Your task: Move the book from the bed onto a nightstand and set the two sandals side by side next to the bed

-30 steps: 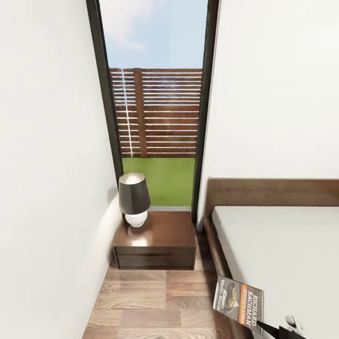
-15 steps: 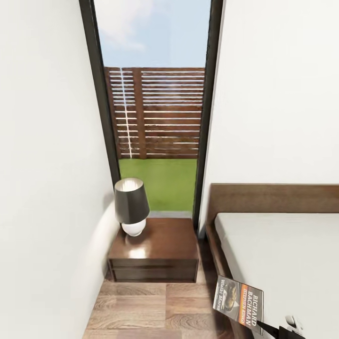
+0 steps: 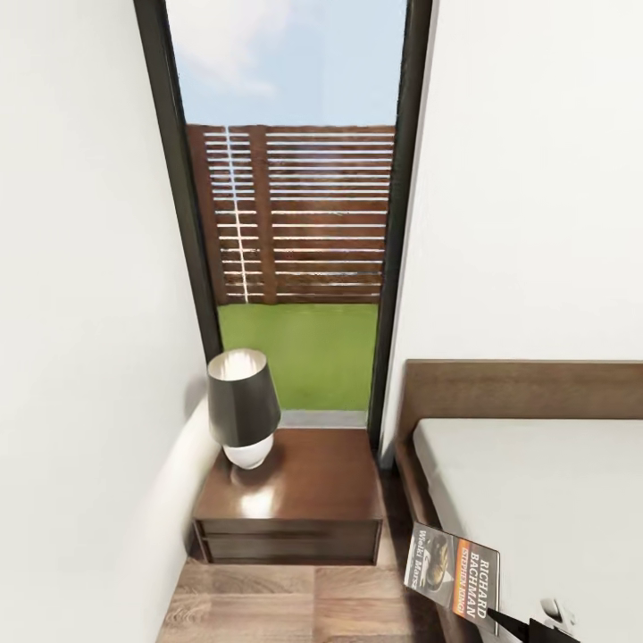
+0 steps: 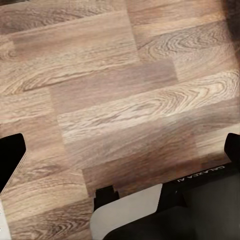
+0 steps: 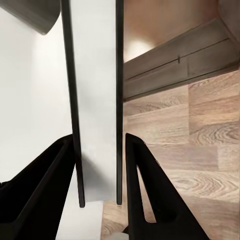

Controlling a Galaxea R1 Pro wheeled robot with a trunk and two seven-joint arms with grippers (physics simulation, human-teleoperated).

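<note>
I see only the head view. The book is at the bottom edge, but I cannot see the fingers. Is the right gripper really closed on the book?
Observer: Yes. In the right wrist view the book stands edge-on between the two black fingers of the right gripper, which press on both covers.
Operator: What is ahead of the book?
Observer: In that same view the nightstand shows beyond the book, its drawer fronts facing the camera, with plank floor in front.
Operator: And the left gripper, does it carry anything?
Observer: No. The left wrist view shows the left gripper with its fingers wide apart over bare wood planks, nothing between them.
</note>
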